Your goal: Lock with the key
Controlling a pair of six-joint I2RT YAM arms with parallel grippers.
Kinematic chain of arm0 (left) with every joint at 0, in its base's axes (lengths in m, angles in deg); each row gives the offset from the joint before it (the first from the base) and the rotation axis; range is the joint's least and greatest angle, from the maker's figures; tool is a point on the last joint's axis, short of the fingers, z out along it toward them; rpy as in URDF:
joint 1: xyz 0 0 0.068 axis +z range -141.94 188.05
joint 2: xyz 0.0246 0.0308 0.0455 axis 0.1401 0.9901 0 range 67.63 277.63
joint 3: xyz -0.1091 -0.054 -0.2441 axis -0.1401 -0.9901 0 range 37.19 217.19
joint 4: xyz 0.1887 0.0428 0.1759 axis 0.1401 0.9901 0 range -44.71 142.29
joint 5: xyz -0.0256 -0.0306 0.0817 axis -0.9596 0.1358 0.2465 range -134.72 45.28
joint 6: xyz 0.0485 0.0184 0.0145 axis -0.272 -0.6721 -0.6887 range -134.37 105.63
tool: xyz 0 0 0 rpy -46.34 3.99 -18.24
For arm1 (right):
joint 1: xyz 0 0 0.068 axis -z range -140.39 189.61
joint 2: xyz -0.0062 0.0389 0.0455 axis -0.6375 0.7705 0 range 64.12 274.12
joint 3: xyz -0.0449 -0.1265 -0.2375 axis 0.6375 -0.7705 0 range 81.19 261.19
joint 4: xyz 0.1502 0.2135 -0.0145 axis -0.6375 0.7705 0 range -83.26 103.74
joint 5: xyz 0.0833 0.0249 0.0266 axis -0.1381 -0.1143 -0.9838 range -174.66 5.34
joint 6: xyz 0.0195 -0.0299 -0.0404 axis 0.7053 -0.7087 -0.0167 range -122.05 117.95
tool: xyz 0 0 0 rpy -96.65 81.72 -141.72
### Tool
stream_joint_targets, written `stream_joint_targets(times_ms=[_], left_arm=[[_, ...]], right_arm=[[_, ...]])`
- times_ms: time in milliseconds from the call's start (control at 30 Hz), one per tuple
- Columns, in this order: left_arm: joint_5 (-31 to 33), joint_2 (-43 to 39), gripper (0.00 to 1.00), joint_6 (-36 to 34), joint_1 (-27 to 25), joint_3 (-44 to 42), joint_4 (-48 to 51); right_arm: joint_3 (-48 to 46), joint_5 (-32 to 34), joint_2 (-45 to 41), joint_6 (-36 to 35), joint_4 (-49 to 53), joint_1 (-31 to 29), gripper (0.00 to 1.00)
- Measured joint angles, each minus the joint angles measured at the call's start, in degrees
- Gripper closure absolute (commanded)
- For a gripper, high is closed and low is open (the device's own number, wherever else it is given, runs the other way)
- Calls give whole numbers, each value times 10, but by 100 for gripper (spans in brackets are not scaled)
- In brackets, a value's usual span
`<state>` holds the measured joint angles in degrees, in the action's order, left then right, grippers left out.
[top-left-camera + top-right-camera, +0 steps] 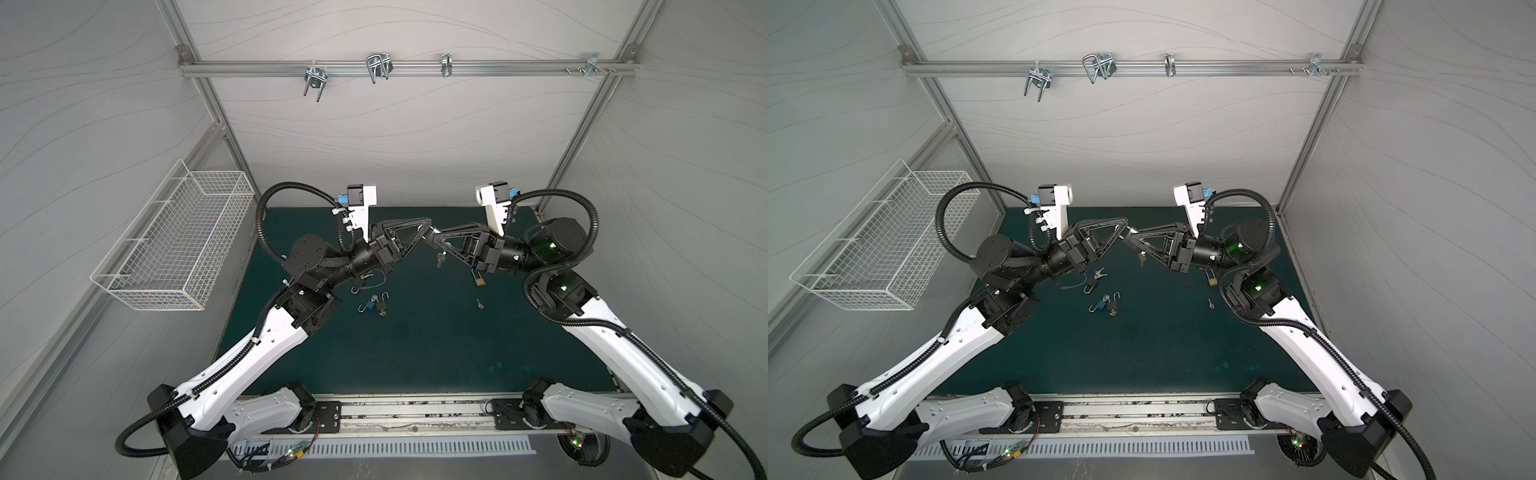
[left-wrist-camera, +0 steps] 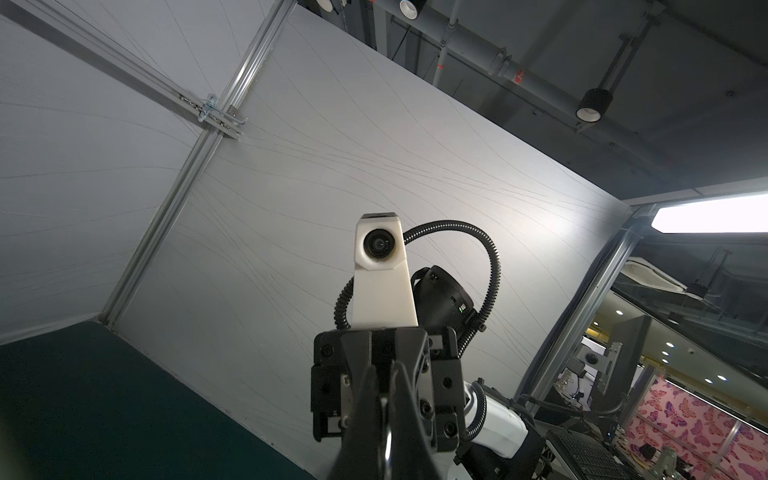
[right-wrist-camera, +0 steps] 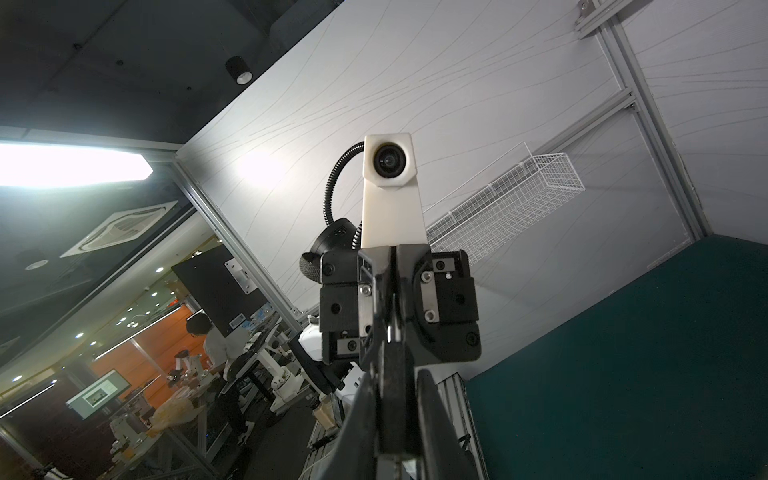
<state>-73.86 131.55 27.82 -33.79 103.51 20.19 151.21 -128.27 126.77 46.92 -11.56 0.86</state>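
Both grippers meet tip to tip in the air above the green mat [image 1: 436, 353]. My left gripper [image 1: 427, 227] [image 2: 383, 374] is shut on the key [image 2: 388, 444], which shows only as a thin bright metal sliver between the fingers. My right gripper [image 1: 435, 233] [image 3: 395, 382] is shut on the black padlock [image 3: 392, 415], whose dark block fills the gap between the fingers. A spare key [image 1: 439, 259] [image 1: 1142, 259] dangles just below the meeting point. Where the key meets the padlock is hidden by the fingers in both top views.
On the mat lie a brass padlock [image 1: 480, 280], a loose key [image 1: 479, 304], a blue padlock [image 1: 370, 305], a dark padlock [image 1: 382, 308], and another padlock [image 1: 1090, 286] with keys [image 1: 1099, 273] by the left arm. A white wire basket [image 1: 174, 245] hangs on the left wall.
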Motion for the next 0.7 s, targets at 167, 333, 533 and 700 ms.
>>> stream_joint_targets(times_ms=[167, 333, 533, 700], left_arm=[[9, 20, 100, -2, -19, 15, -18], [18, 22, 100, -2, -34, 10, -50], [-10, 9, 100, 9, -8, -4, -35], [-81, 2, 100, 26, 47, -4, 33]], right_arm=[[9, 0, 1, 0, 0, 3, 100], [21, -7, -3, -11, 8, 3, 100], [10, 2, -17, -39, 42, 3, 100], [-33, 28, -27, -62, 72, 2, 100]])
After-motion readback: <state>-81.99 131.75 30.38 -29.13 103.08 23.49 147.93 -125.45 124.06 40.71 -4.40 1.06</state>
